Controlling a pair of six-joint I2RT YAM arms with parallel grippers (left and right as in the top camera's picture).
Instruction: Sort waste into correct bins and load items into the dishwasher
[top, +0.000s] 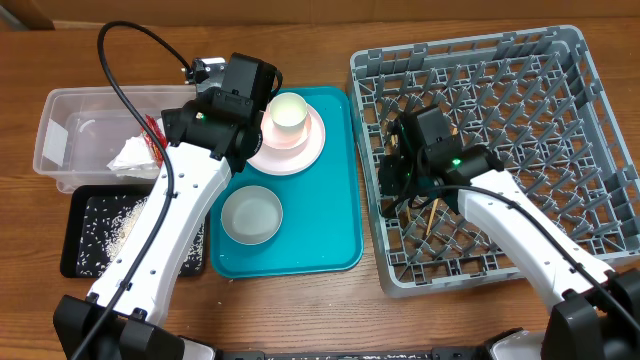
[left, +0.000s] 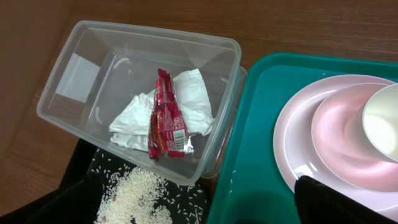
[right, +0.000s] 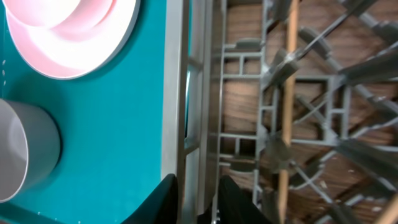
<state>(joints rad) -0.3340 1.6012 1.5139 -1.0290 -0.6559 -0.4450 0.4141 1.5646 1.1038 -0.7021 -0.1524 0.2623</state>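
Observation:
A red wrapper (left: 166, 115) and a crumpled white napkin (left: 193, 96) lie in the clear tub (left: 93, 56). Rice grains (left: 140, 199) are scattered in the black tray (top: 85, 262). My left gripper (left: 186, 208) hangs wide open and empty over the seam between the clear tub and the teal tray. The cream cup (top: 287, 112) stands on the pink plate (top: 312, 148); a pale bowl (top: 250, 215) sits nearer the front. A wooden chopstick (right: 287, 93) lies inside the grey dishwasher rack (top: 540, 120). My right gripper (right: 200, 202) hovers over the rack's left wall, fingers slightly apart, holding nothing.
The teal serving tray (top: 320, 235) lies between the bins and the rack, with a few stray grains on it. My left arm crosses over the black tray and the tub's right end. The rack's upright pegs surround my right gripper.

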